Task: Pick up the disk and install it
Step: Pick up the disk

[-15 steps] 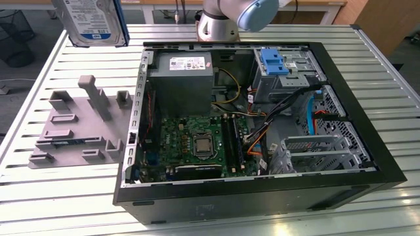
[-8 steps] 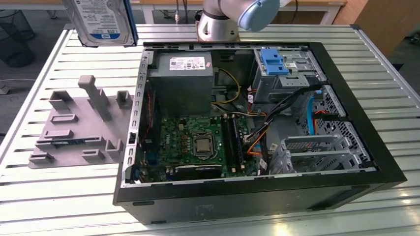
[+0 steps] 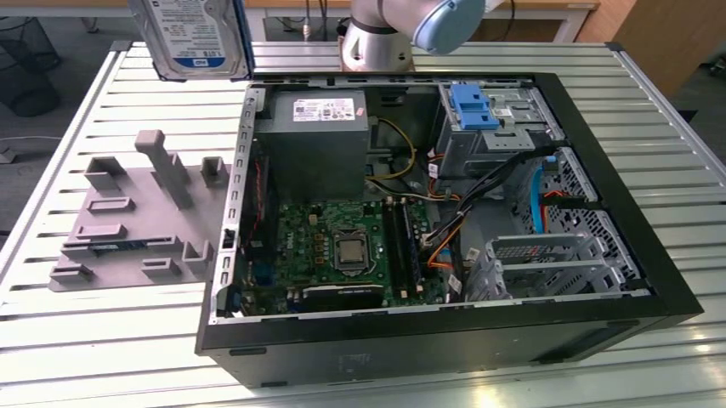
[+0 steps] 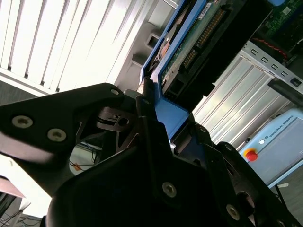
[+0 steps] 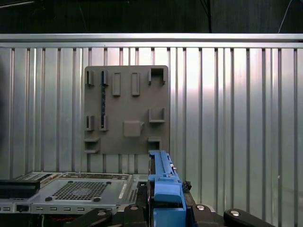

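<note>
Gripper: black fingers pressed together on the blue bracket of the disk, one on each side of it in the second wrist view. The disk's green circuit board faces that camera.

Disk: held in the air, upright, white-and-blue label towards the exterior view, top edge cut off by the picture. It is at the exterior view's left of the arm, above the far edge of the table, apart from the case.

Case: open, black, lying on the slatted metal table. Inside are a grey power supply at the far end, a motherboard nearer, a blue latch in the bay at the exterior view's right, and a metal cage nearer than that bay.

Plate: grey, with raised blocks and slots, flat on the table at the exterior view's left of the case. In the first wrist view it lies beyond the bracket's edge.
</note>
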Controlling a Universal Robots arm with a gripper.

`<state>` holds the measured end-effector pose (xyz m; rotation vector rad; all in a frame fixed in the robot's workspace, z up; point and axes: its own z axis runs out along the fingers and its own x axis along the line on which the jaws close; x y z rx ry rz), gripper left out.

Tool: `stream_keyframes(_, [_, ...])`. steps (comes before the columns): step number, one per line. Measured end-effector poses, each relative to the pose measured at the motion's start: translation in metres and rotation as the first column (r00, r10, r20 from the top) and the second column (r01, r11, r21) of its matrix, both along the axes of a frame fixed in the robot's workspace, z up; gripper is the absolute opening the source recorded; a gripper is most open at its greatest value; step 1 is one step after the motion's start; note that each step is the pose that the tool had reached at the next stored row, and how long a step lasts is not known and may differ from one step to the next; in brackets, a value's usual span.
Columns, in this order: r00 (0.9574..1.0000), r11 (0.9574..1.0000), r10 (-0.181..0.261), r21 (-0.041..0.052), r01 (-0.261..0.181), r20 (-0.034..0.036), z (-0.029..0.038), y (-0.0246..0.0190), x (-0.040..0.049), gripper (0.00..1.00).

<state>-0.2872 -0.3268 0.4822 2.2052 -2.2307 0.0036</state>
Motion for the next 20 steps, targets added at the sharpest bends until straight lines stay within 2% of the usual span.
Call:
stream_keyframes(3, [1.0000, 1.0000, 0.000, 0.0000, 0.000, 0.0000, 0.0000, 0.0000, 0.0044, 0.36])
stream_keyframes(8, [1.0000, 1.0000, 0.000, 0.0000, 0.000, 0.0000, 0.0000, -0.0001, 0.0050, 0.36])
stream_keyframes(11, [1.0000, 1.0000, 0.000, 0.0000, 0.000, 0.0000, 0.0000, -0.0020, 0.0050, 0.36])
stream_keyframes(16, [1.0000, 1.0000, 0.000, -0.0001, 0.000, -0.0001, 0.0001, -0.0091, 0.0050, 0.36])
stream_keyframes(20, [1.0000, 1.0000, 0.000, 0.0000, 0.000, 0.0001, 0.0000, -0.0164, 0.0049, 0.36])
